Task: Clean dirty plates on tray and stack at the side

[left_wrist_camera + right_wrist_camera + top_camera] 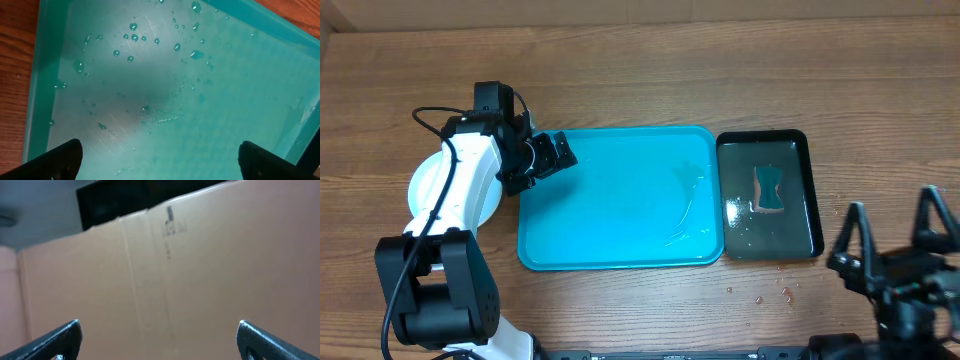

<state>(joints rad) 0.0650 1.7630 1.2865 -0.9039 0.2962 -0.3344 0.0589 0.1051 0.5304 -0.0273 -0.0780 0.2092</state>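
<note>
On a wood-grain table [620, 80] backed by a cardboard wall [200, 280]: wet turquoise tray [620, 220] mid-table, black tray [795, 225] with sponge [769, 189] and water just right of it, stray droplets [775, 292] on the wood nearer. Left of the tray, plates [420, 195] stacked, mostly hidden under the left arm [460, 190]. Over the tray's far-left corner, left claw [558, 152] wide open; at the near right, right claw [892, 215] wide open too.

Bright, even light overhead — right wrist view soft, blurred.
</note>
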